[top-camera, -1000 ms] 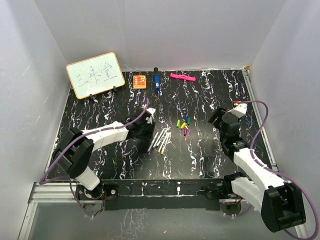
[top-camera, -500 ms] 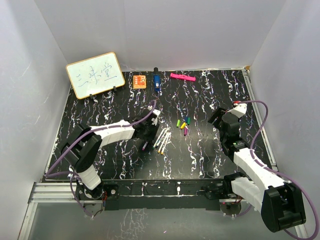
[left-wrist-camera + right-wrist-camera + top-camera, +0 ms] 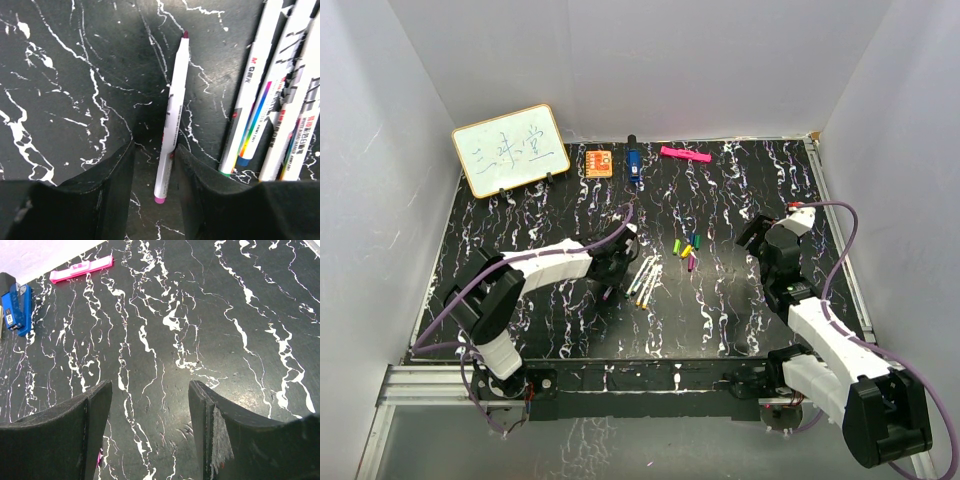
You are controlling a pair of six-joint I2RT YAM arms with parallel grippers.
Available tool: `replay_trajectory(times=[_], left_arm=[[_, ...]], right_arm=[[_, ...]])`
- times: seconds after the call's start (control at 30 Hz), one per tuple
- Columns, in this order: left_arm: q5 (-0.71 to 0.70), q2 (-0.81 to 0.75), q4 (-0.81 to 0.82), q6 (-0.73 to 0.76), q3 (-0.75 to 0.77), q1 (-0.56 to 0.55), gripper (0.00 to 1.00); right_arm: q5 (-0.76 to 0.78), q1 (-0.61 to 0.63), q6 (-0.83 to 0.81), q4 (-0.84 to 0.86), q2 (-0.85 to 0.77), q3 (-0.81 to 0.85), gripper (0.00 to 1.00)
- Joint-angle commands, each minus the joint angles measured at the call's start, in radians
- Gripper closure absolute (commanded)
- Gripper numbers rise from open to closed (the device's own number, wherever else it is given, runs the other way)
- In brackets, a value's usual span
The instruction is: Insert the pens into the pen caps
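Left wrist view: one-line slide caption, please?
Left gripper, jaws open, straddles a magenta-ended pen lying on the marbled table, other pens alongside.

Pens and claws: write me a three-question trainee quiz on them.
1. True or false: a pen lies between the fingers of the left claw.
2. In the left wrist view, that pen's near end is: A pink, B green, C yellow.
3. Fill in: the right claw holds ____.
Key: 1 true; 2 A; 3 nothing.
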Motion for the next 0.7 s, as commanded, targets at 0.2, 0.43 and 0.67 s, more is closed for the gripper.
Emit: replay_trajectory(times=[0.2, 0.43, 0.67], left_arm=[[-0.016, 0.095, -0.151, 0.069, 0.100, -0.002, 0.64], [0.032, 0.187, -0.189, 0.116, 0.155, -0.002, 0.64], [0.065, 0.224, -0.222, 0.133, 0.179, 0.021, 0.65]], right_arm=[[-0.001, -0.005, 0.000, 0.045, -0.025, -0.008, 0.39], [0.013, -0.005, -0.001, 0.043, -0.044, -0.015, 0.39], [0.017, -0.005, -0.003, 0.040, -0.049, -0.016, 0.38]])
